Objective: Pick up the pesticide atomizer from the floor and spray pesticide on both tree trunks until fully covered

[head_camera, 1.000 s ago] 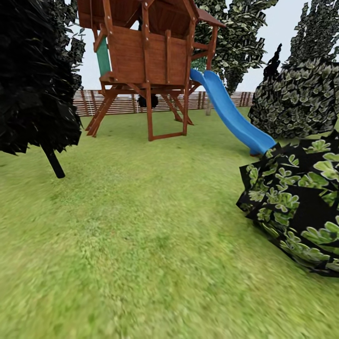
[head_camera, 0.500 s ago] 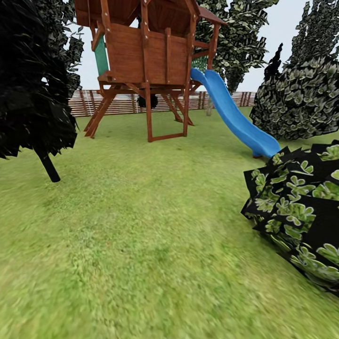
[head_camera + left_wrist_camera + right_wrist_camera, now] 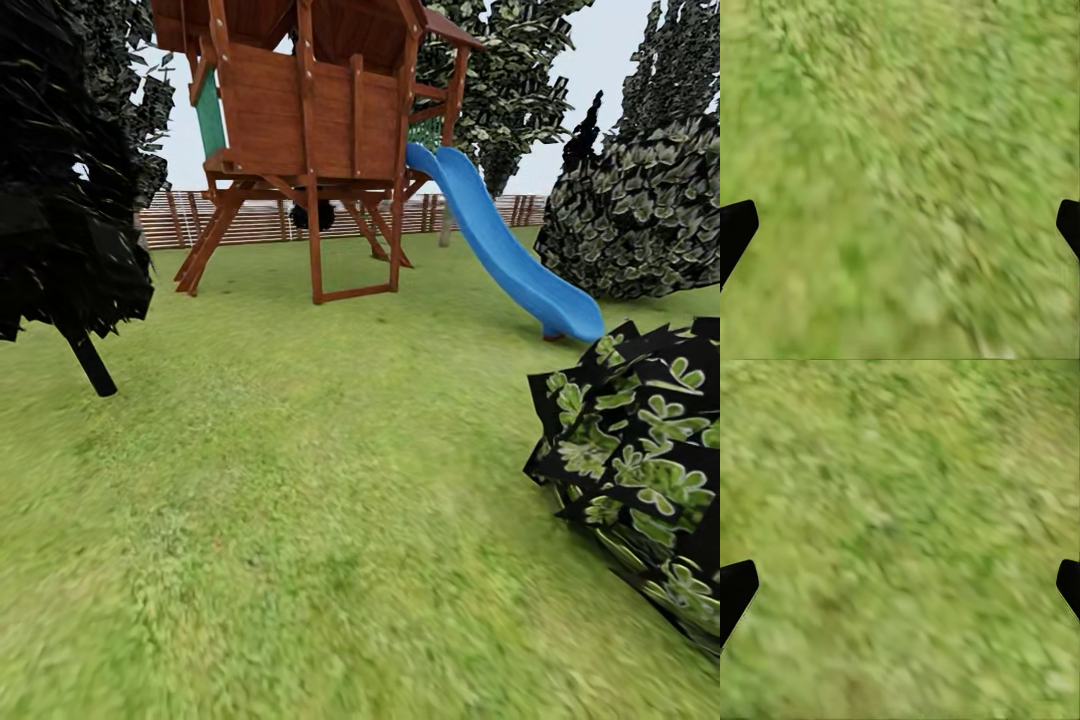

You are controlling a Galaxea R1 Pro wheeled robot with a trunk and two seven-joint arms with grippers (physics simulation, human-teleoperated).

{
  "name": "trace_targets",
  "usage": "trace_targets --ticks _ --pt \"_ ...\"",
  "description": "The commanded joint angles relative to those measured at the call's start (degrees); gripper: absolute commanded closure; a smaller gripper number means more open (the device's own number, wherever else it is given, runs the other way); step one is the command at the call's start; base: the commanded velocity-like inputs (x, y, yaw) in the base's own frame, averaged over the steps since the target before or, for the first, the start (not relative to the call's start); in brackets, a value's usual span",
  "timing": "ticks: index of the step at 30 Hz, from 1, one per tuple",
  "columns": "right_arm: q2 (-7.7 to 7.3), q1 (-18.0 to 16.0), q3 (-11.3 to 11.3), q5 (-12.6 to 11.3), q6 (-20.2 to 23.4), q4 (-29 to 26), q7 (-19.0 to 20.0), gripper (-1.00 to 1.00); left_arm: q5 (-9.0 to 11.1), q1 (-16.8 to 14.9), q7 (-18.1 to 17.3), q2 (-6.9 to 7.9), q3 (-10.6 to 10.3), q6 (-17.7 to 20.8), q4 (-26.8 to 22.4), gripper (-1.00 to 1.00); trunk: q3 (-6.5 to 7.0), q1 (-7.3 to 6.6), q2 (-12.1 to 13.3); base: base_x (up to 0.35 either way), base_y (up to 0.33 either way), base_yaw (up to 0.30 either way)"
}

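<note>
Two pincers, left [image 3: 900,225] and right [image 3: 900,585], gape wide and empty above lawn [image 3: 300,520]; robot seems in transit, must next find the atomizer.

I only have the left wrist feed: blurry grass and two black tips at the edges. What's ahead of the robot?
Observer: A wooden play tower on stilts stands ahead on the lawn.
Operator: Anything close by?
Observer: A dark leafy bush sits near on the right side.
Operator: Other gripper holding anything?
Observer: No. The right gripper is open over bare grass, same as the left gripper.
Operator: Any boundary visible?
Observer: A slatted wooden fence runs behind the tower, and a blue slide comes down from it.
</note>
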Motion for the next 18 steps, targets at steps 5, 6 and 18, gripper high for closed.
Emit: trace_targets --ticks 5,6,18 --pt "0.03 0.0 -0.2 0.4 -0.2 0.0 0.0 -1.0 0.2 0.0 0.0 0.0 0.0 -0.2 0.0 -1.0 -0.05 0.03 0.0 0.339 0.0 0.0" --pt "0.03 0.0 -0.2 0.4 -0.2 0.1 0.0 -1.0 0.2 0.0 0.0 0.0 0.0 -0.2 0.0 -1.0 -0.05 0.03 0.0 0.339 0.0 0.0" --pt "0.03 0.0 -0.2 0.4 -0.2 0.1 0.0 -1.0 0.3 0.0 0.1 0.0 0.0 -0.2 0.0 -1.0 -0.05 0.03 0.0 0.339 0.0 0.0"
